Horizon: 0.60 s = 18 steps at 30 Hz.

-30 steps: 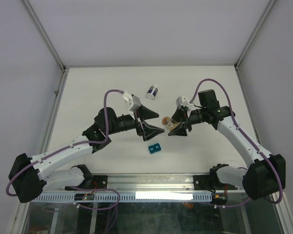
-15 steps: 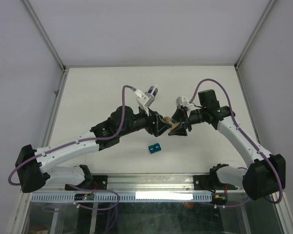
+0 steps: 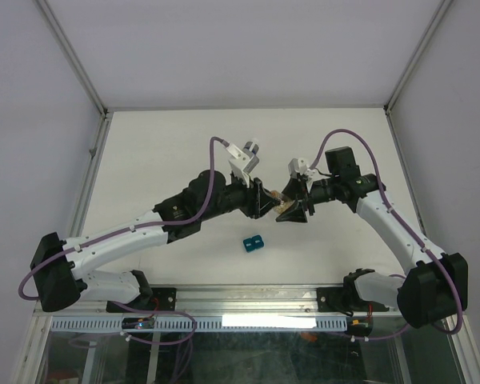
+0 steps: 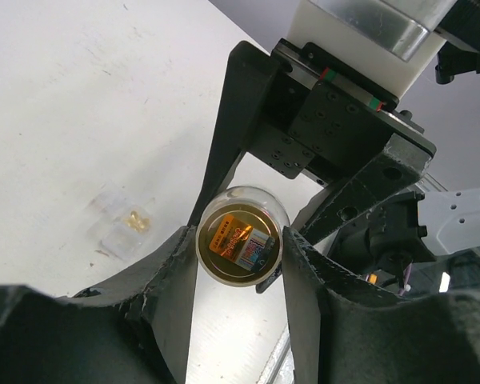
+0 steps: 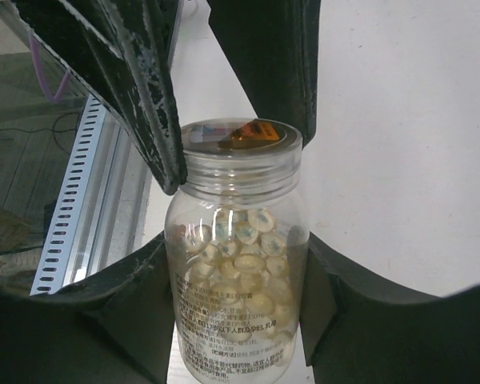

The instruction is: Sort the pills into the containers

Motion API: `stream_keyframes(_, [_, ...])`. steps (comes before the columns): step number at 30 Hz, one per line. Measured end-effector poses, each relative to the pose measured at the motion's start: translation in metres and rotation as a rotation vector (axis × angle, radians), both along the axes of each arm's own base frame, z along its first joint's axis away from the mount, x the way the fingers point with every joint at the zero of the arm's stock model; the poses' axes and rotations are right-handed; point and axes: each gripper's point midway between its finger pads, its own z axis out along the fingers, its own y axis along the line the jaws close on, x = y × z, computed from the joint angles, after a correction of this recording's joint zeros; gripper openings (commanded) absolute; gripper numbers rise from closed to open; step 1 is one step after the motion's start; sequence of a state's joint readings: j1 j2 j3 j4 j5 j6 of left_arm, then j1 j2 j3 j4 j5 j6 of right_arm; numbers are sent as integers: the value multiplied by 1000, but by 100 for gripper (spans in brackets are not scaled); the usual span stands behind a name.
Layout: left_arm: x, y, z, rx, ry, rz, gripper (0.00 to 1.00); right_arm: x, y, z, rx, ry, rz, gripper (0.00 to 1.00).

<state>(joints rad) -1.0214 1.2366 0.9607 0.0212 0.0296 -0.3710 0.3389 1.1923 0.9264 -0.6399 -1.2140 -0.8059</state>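
Overhead, the right gripper is clenched on a clear round plastic bottle held above the white table. The left gripper meets the bottle's near end from the other side. A small teal block lies just below them, and a white cylinder jar with a dark-blue band peeks out behind the left wrist. The cups are too small to make out from here. A second ago the left gripper hung spread wide, apart from the bottle and nearer the block. Now it has reached across and narrowed onto the cap, while the right arm and the block have stayed put. In the left wrist view, the cap is seen end-on, and both left fingers press its sides, so it is gripped. The two tiny see-through plastic cups sit on the table left of those fingers, apart from them. The tiny orange-brown pills show through one cup. In the right wrist view, the right fingers clamp the bottle's body, which is full of pale yellowish capsules. The left fingers close on the cap above.
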Motion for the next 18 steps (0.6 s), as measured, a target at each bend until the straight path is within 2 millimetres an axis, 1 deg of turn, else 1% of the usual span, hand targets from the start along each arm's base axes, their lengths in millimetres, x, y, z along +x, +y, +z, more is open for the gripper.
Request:
stream_keyframes(3, [0, -1, -1, 4, -3, -4, 22, 1, -1, -1, -4, 0, -5, 0])
stream_keyframes(6, [0, -1, -1, 15, -25, -34, 20, 1, -1, -1, -4, 1, -5, 0])
stream_keyframes(10, [-2, 2, 0, 38, -117, -169, 19, 0, 0, 0, -1, 1, -2, 0])
stream_keyframes(11, [-3, 3, -1, 44, -161, -227, 20, 0, 0, 0, 0, 0, 1, 0])
stream_keyframes(14, [-6, 6, -4, 71, -318, -396, 33, -2, 1, 0, -1, 1, 7, 0])
stream_keyframes(17, [-9, 8, -8, 102, -505, -543, 37, -4, 2, -1, -3, 3, 16, 0])
stream_keyframes(18, [-9, 9, -8, 110, -558, -579, 43, -4, 2, -1, -5, 1, 15, 0])
